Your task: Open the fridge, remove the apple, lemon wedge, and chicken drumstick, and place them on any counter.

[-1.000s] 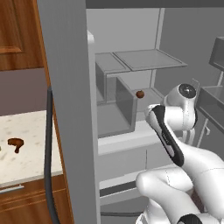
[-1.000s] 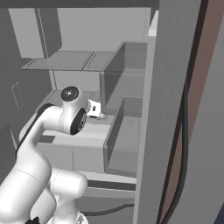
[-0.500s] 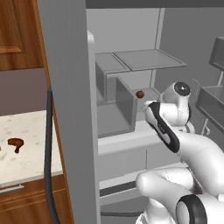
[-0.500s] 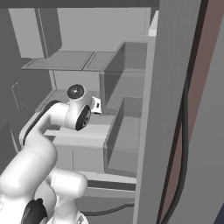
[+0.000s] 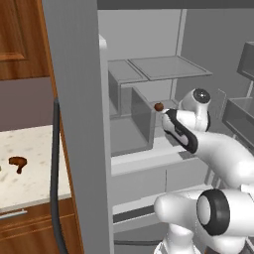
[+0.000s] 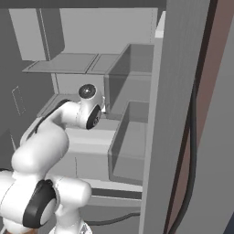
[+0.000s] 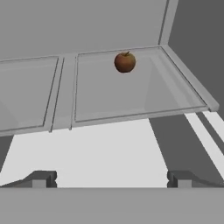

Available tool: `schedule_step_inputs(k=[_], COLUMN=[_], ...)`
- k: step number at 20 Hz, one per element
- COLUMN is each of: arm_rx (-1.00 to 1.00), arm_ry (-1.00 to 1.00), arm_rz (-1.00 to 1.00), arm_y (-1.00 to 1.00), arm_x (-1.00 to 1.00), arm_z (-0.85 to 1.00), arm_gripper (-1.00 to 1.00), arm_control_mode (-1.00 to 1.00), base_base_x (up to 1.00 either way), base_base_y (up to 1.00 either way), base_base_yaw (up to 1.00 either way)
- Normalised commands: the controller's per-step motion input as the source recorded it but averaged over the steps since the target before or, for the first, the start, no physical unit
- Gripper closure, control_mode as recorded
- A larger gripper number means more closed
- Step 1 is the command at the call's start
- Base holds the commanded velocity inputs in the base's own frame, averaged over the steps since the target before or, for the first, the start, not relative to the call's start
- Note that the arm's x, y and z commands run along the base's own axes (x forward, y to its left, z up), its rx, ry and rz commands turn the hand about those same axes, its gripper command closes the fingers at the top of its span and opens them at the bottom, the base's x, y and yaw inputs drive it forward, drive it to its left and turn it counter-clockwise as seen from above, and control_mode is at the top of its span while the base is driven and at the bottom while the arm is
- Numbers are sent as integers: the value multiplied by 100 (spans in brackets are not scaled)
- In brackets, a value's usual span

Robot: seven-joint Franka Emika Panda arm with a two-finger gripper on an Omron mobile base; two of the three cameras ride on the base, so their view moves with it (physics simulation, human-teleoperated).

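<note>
Apple (image 7: 124, 61) on a fridge (image 5: 149, 64) shelf, upper centre of the hand view.
Small, round, firm, probably light and smooth; best pinched across its middle. The tool (image 7: 111, 178) sits apart, empty, well short of it.

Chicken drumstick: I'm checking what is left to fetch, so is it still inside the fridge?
No, the chicken drumstick lies on the counter left of the fridge door.
</note>
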Motion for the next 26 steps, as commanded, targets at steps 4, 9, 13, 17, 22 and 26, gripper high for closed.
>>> schedule_step_inputs(k=[4,9,13,17,22,26], arm_rx=[0,0,0,0,0,0], arm_ry=[0,0,0,0,0,0], arm_rz=[0,0,0,0,0,0], arm_y=[-9,-10,-12,-8,-6,-6], arm_x=[42,46,44,40,43,38], arm_z=[-10,-14,-12,-17,-16,-12], arm_gripper=[-100,-100,-100,-100,-100,-100], arm_control_mode=[-100,-100,-100,-100,-100,-100], base_base_x=[0,0,0,0,0,0], base_base_y=[0,0,0,0,0,0], base_base_yaw=[0,0,0,0,0,0])
